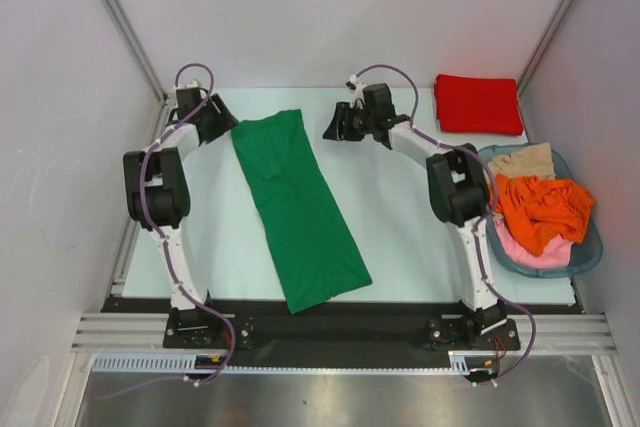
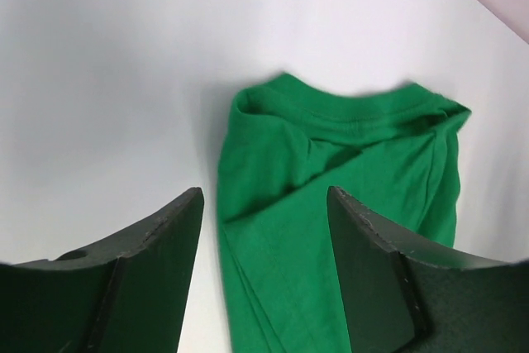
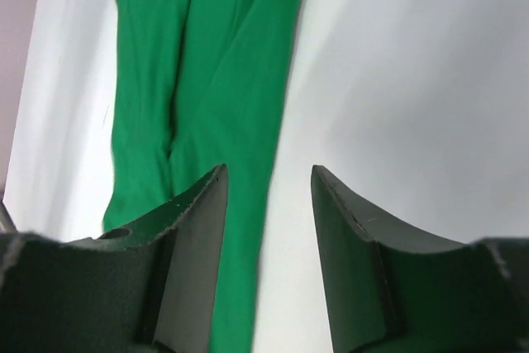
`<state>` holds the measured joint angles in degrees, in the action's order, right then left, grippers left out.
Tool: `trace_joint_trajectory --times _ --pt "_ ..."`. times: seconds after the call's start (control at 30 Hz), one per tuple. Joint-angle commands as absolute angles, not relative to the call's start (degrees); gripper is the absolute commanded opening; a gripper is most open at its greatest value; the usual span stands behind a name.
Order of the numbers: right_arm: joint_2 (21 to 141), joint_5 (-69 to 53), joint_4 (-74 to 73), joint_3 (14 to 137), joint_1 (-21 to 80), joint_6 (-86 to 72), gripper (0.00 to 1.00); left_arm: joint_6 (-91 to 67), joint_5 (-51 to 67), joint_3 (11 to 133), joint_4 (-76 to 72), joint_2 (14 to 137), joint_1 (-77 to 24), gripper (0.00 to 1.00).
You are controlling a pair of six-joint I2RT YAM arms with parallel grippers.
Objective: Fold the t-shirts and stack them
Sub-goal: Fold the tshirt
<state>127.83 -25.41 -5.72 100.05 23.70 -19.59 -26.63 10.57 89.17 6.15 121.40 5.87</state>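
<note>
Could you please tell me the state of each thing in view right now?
green t-shirt: folded lengthwise, lying flat.
red t-shirt: folded, at the far right.
orange garment: crumpled in the basket.
left gripper: open, empty.
right gripper: open, empty.

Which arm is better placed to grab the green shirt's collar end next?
Left, probably: the left gripper is open right beside the collar of the green shirt; the right gripper, also open, stands farther off.

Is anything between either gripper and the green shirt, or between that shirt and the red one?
Nothing visible between either gripper and the green shirt. The left gripper is at the collar end of the green shirt, and the right gripper is beside the same end. Toward the red shirt, only the right arm itself crosses the path.
</note>
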Motion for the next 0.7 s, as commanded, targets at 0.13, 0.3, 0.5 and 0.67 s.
trace_joint_trajectory --times 0.13,0.3,0.5,0.67 --pt "151.42 -35.68 -5.88 131.08 23.11 -24.08 0.52 -31.9 12.21 94.91 5.98 126.82 7.38 0.68" --pt "156.97 -37.27 -3.43 135.26 23.55 -28.65 0.52 -33.13 13.89 100.01 8.35 131.65 7.56 0.66" --pt "161.97 -36.21 -2.2 140.0 25.31 -33.04 0.52 -37.52 15.9 98.88 5.98 132.63 8.35 0.62" --pt "164.97 -33.93 1.47 141.33 26.19 -38.92 0.46 -40.34 17.75 99.58 4.66 134.38 8.44 0.57"
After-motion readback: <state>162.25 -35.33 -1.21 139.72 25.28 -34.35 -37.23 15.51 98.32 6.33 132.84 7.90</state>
